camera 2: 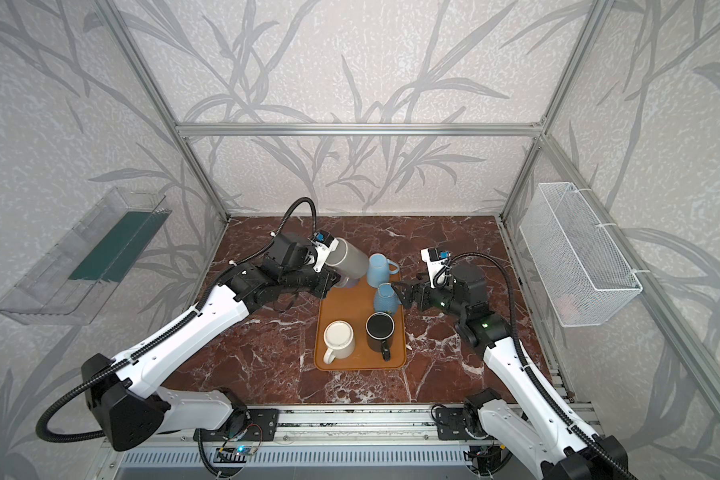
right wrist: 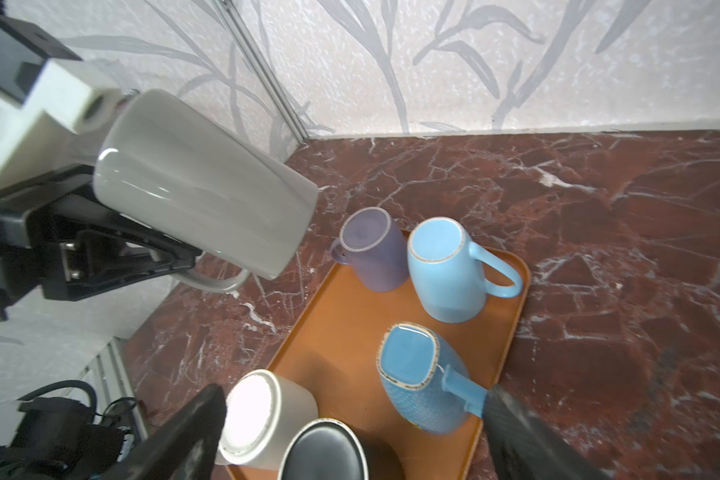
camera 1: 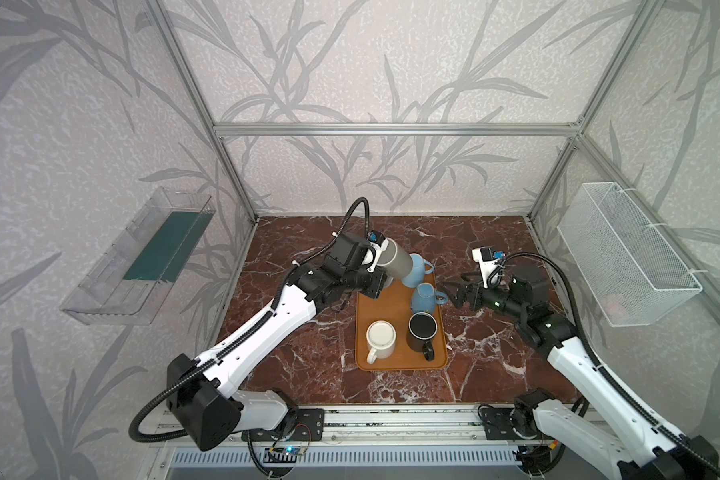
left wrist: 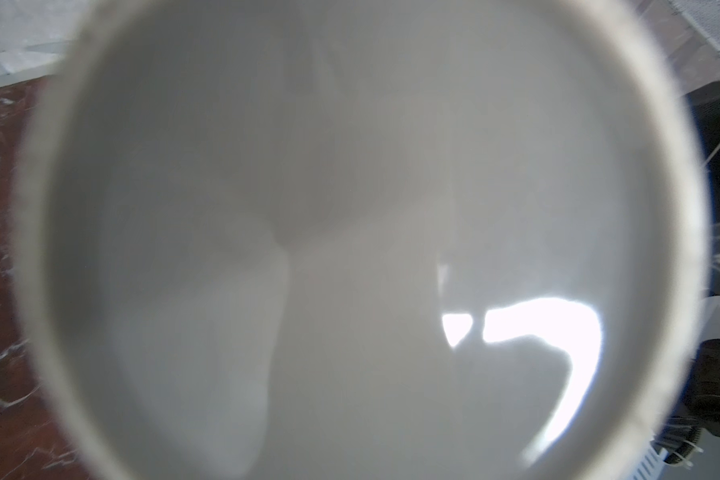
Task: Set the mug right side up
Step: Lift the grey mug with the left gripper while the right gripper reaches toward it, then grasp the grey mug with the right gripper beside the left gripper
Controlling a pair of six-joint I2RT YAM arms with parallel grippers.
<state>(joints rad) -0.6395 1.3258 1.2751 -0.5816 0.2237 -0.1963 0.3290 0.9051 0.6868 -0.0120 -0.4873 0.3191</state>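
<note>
There's a grey mug (right wrist: 200, 199), orange tray (right wrist: 337, 328), white-veined red-brown table (right wrist: 578, 216), dotted blue mug (right wrist: 416, 399).

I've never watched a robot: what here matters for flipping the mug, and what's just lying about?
In the job: tall grey ceramic mug, left gripper clamping its handle, flat orange tray.
Lying about: clear plastic wall bin, white wire-mesh basket.

No text, label, brand, number or sign can be read in any of the views.
</note>
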